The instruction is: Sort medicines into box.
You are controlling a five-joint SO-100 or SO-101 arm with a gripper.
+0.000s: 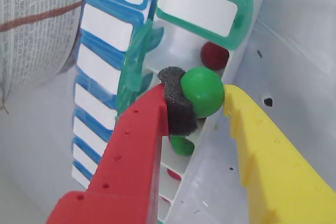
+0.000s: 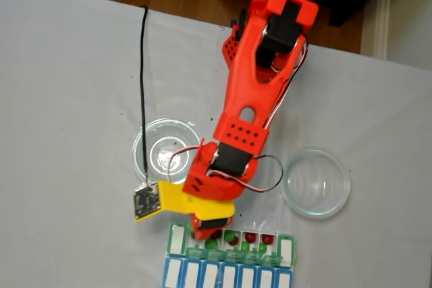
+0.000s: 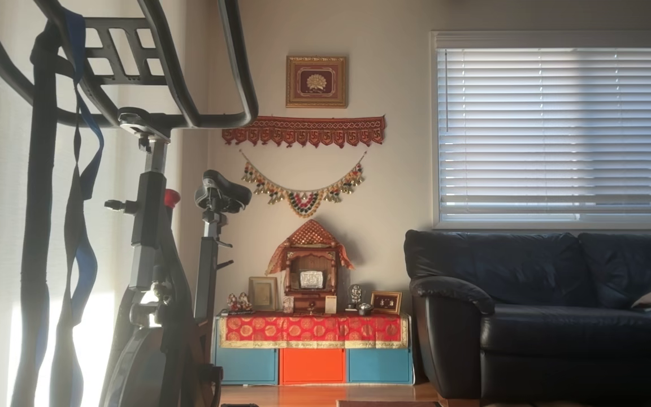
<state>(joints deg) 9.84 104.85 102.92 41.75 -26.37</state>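
1 green ball (image 1: 202, 92) sits between the fingers (image 1: 202, 109), pressed against the dark foam pad on the red finger (image 1: 137, 145); the yellow finger (image 1: 273, 156) touches its other side, so it is held between both, fingers partly apart. Step: drop into the green-lidded box (image 1: 210, 9), directly over an open compartment. Next move: open wider, let it fall, lift clear without clipping the raised lids. Contents in wrist view: 1 dark red ball (image 1: 214, 55) in the compartment beyond, 1 green ball (image 1: 182, 145) below the pad, red further down. Fixed view: box (image 2: 289, 251) at the worktop edge (image 2: 67, 99) holds several red and green balls; both clear dishes (image 2: 317, 181) look empty.
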